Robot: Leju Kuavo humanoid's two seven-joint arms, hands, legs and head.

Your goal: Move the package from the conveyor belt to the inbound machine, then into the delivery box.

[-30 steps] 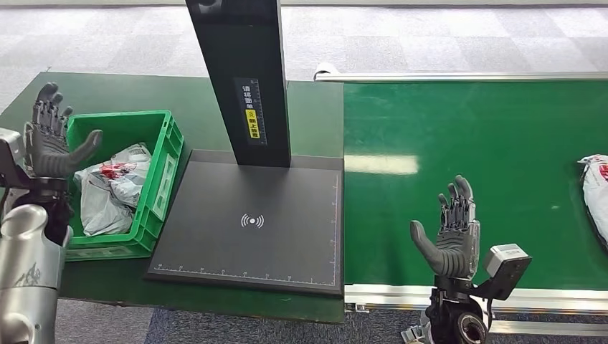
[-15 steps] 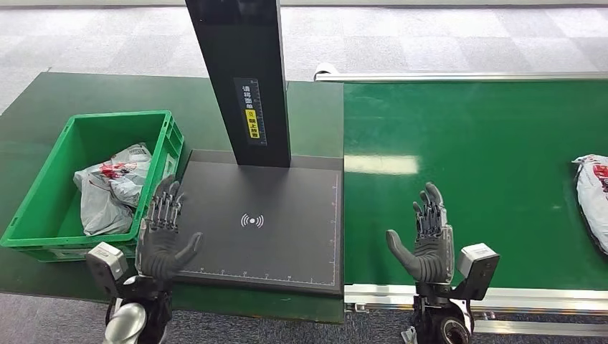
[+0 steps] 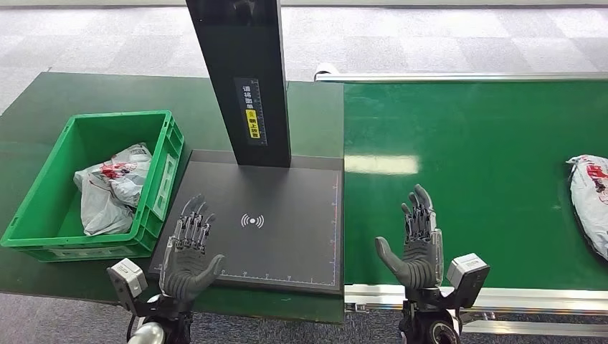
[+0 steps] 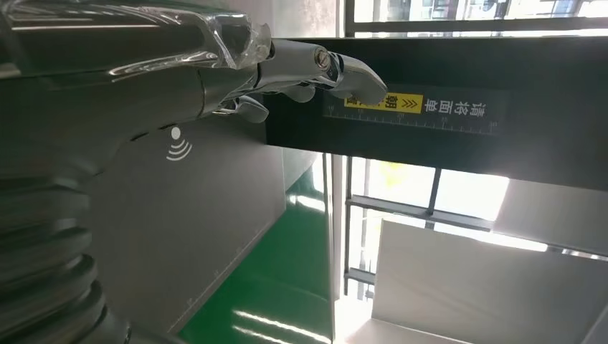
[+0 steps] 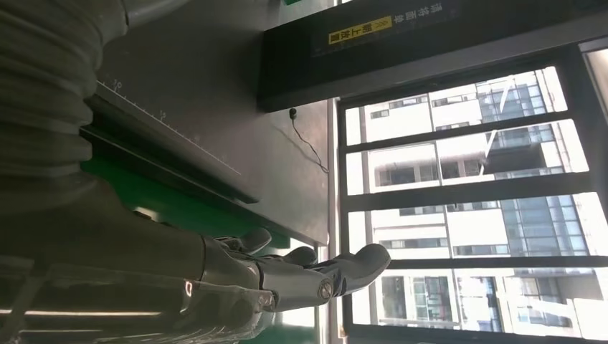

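Head view: package (image 3: 589,202) lies on the belt (image 3: 473,143) at the far right edge, partly cut off by the frame, well apart from both hands. Right hand (image 3: 419,244) is raised over the belt's near rail, palm up, fingers spread, holding nothing. Left hand (image 3: 188,249) hovers over the near left corner of the scanner pad (image 3: 287,236), also spread wide and empty. Bin (image 3: 43,229) sits left of the pad with a bagged parcel (image 3: 111,188) already inside. Scanner post (image 3: 244,79) stands at the pad's back edge.

Risk, judged from here: if the belt is running, the package may reach the right hand off-centre; a soft bag grabbed by one edge would likely sag or slip. A late close could let it run into the belt's end by the pad.

Left wrist view: fingers (image 4: 301,68) extended, nothing between them, the post's yellow label (image 4: 412,106) beyond. A careless sweep toward the bin could clip the post.

Right wrist view: fingers (image 5: 315,276) straight and loose, nothing held; pad edge (image 5: 172,150) close by. Package not seen here, so reach alignment cannot be judged.
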